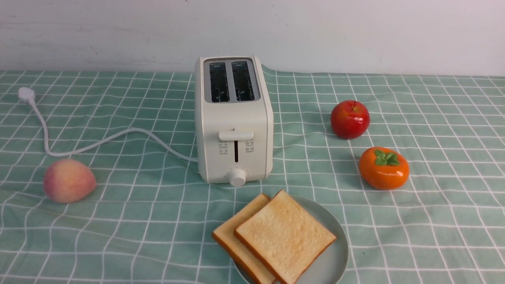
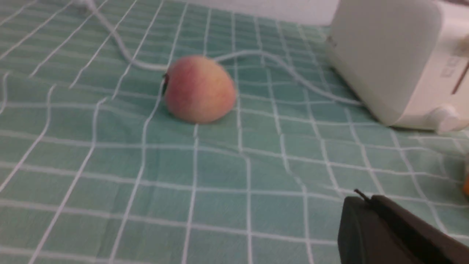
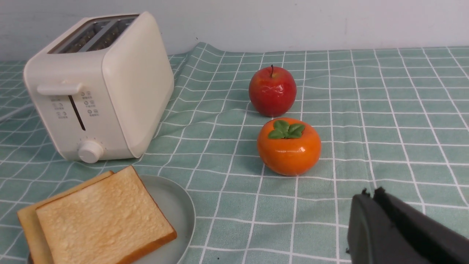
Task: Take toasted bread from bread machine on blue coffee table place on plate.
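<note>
A: Front view showed both slices of toasted bread (image 1: pixel 276 236) lying stacked on the plate (image 1: pixel 335 256), just in front of the bread machine (image 1: pixel 234 118), whose two slots looked empty. What could have gone wrong from there?

B: The lower slice overhung the plate's rim on the side away from the persimmon (image 1: pixel 384 168). A nudge, or a tug on the wrinkled cloth of the bench (image 1: pixel 118 236), might have tipped it off. The white cord (image 1: pixel 98 144) trailing from the bread machine toward the peach (image 1: pixel 69 180) could have snagged an arm, I'd guess.

A: And the pincers?

B: Neither appeared in the front view. Each wrist view showed only a dark tip: the left pincer (image 2: pixel 366 205) and the right pincer (image 3: pixel 370 200), jaws together with nothing between them.

A: Anything hidden?

B: The plate's near edge was cut off, the slot depths were dark, and the apple (image 1: pixel 350 119) stood beyond the persimmon, well apart from the bread machine.
</note>
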Robot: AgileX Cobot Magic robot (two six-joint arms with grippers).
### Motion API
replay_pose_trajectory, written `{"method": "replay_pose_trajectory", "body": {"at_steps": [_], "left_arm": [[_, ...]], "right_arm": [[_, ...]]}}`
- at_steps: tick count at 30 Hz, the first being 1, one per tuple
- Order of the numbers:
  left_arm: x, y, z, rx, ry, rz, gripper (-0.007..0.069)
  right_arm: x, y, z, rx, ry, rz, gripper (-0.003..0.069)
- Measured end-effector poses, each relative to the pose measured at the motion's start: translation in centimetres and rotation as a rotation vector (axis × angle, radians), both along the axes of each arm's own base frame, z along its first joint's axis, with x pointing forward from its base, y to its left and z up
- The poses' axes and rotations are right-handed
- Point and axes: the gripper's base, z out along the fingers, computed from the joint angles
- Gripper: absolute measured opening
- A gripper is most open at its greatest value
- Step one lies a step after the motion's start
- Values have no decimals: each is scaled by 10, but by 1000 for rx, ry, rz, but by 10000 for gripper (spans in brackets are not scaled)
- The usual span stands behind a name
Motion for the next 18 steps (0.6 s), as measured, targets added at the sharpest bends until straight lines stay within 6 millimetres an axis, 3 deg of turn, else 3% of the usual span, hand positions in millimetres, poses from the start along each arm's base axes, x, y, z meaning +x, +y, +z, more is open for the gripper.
{"method": "replay_pose_trajectory", "body": {"at_steps": [18], "left_arm": [[-2, -2, -7, 25, 64, -51, 3]], "right_arm": [[0, 0, 0, -3, -2, 1, 10]]}}
